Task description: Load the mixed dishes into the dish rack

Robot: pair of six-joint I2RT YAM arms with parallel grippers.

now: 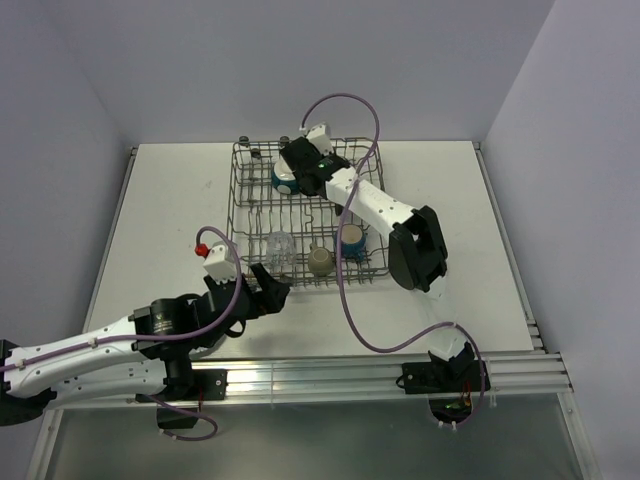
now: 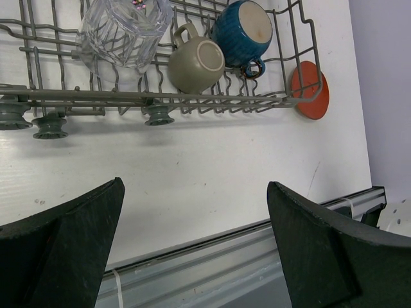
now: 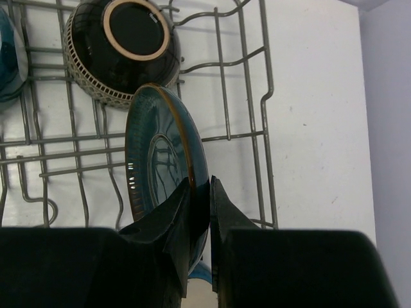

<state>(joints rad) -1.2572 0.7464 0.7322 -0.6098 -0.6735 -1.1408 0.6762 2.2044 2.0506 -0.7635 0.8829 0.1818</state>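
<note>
The grey wire dish rack (image 1: 240, 215) stands at the table's far middle. My right gripper (image 1: 297, 166) hovers over its far part, shut on the rim of a teal plate (image 3: 154, 154) held on edge above the rack wires (image 3: 253, 77); its fingertips (image 3: 200, 183) pinch the rim. A black bowl (image 3: 122, 45) lies upside down just beyond the plate. A clear glass (image 1: 280, 247), a beige cup (image 1: 319, 261) and a blue mug (image 1: 354, 240) sit in the rack's near row. My left gripper (image 1: 272, 290) is open and empty in front of the rack.
In the left wrist view, an orange-red plate (image 2: 311, 96) lies flat at the rack's near right corner, outside the wires (image 2: 96, 95). The glass (image 2: 125, 29), cup (image 2: 196, 64) and mug (image 2: 243, 29) show there too. The table's metal front rail (image 1: 350, 375) runs on the near side of the left gripper (image 2: 196, 186).
</note>
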